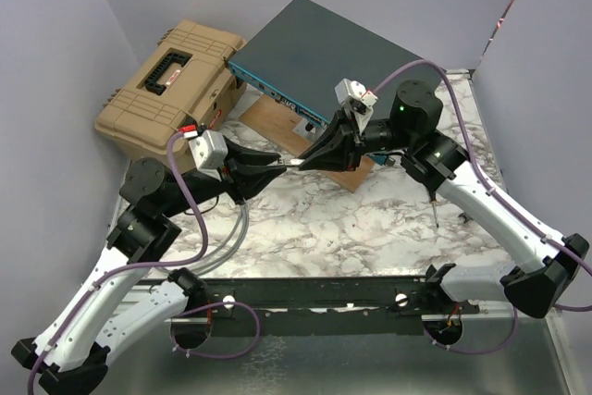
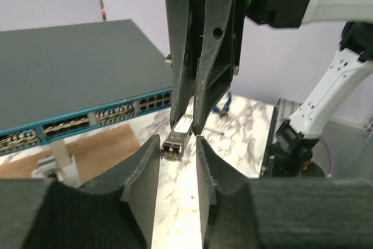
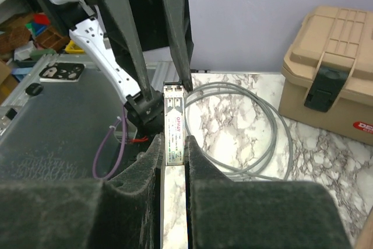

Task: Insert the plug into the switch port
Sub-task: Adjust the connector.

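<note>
From the top external view, the switch [image 1: 333,51] lies at the far edge of the table [image 1: 370,219], its blue socket face turned toward the near-left and its front end resting on a wooden board [image 1: 277,122]. A tan toolbox [image 1: 171,85] sits in the far left corner, just beside the switch. The two arms meet tip to tip above the middle of the table, in front of the blue face. Only the right gripper [image 1: 302,163] holds a small silver plug [image 1: 292,164], well apart from the sockets. A grey cable [image 1: 227,238] loops on the marble near the left arm. In the left wrist view, the left gripper's own fingers [image 2: 148,173] stand slightly spread on either side of the plug's near end, with a thin gap showing on each side. The right gripper reaches in level from the opposite side and its fingers are pressed together on the plug's far end. The row of dark sockets runs off to the left, behind the plug. In the right wrist view, the right gripper's pads [image 3: 198,161] pinch the plug's labelled body from both sides. The left gripper's fingers flank the other end.
</note>
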